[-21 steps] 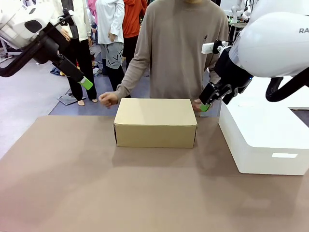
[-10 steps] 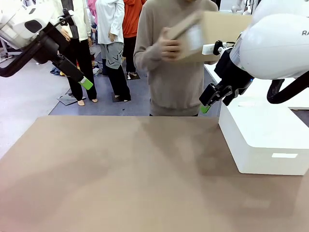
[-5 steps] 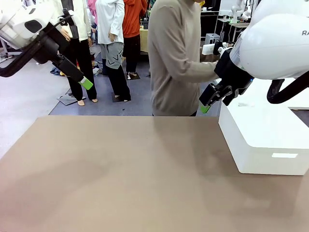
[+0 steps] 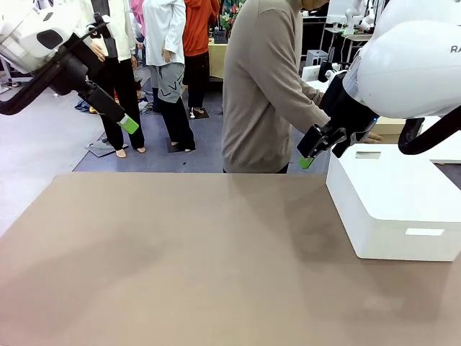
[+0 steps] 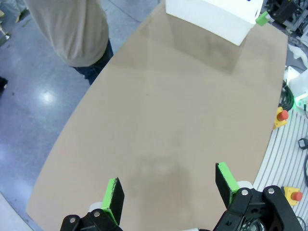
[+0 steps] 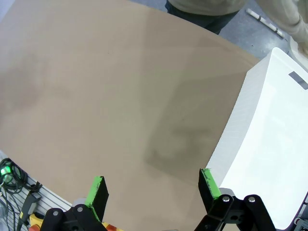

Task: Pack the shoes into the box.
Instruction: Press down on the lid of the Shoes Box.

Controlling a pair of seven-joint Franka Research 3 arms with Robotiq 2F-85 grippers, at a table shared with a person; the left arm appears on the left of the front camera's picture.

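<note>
1. The left gripper (image 5: 168, 190) was held above the bench (image 4: 180, 259), fingers spread wide and empty.
2. The right gripper (image 6: 151, 190) was held likewise, beside the white box (image 4: 392, 209) at frame right.
3. A tan box (image 4: 387, 127) was glimpsed at right, behind the right arm, near the person (image 4: 263, 86); whether it was the shoebox could not be told.
4. No packing step was judged begun; shoes and box must first be set on the bench.

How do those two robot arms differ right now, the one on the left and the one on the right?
The left tool hangs high above the table; the right tool hangs lower, near the white box and the person's sleeve. The left arm looks slim and distant; the right arm bulks large near the camera. Both tools are open, empty, with green pads.
</note>
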